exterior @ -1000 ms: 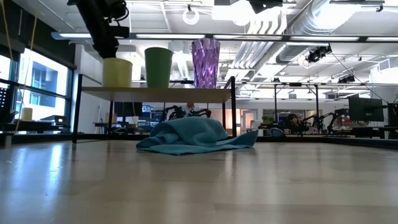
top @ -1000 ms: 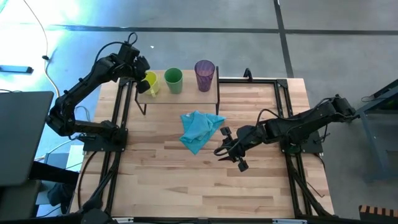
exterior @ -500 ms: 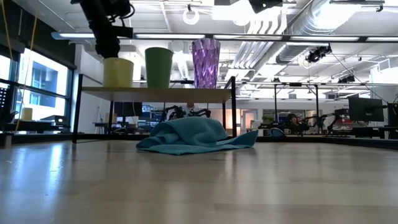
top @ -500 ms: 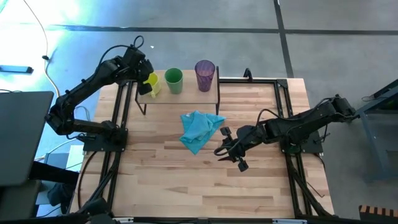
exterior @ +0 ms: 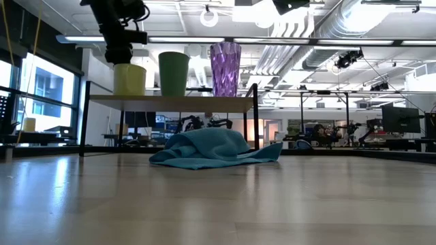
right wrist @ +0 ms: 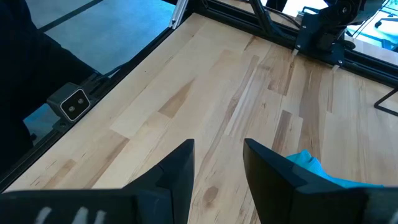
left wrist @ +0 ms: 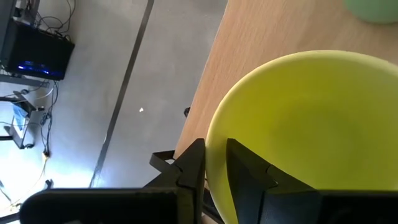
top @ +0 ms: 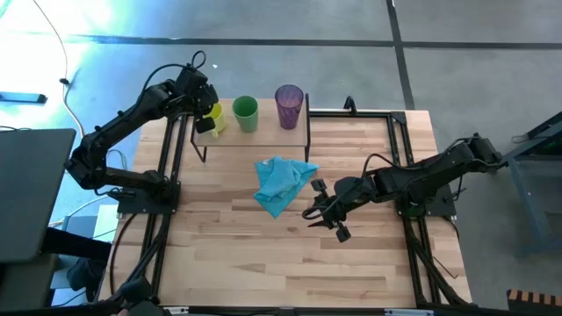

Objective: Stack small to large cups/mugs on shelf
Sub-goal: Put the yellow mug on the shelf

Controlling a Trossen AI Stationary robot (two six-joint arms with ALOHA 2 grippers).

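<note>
The left gripper (left wrist: 214,171), fingers narrowly straddling the yellow mug (top: 213,118) rim on the shelf (top: 290,134), seems about to let go; lifting clear comes next.

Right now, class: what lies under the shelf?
Low view: beneath the shelf, only its black legs and the distant room show. The blue cloth lies in front on the table, hiding some of the space behind it.

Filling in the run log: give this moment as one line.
left hand: fingers astride yellow mug rim on shelf | green cup, purple tumbler: on shelf | right hand: open, idle
</note>
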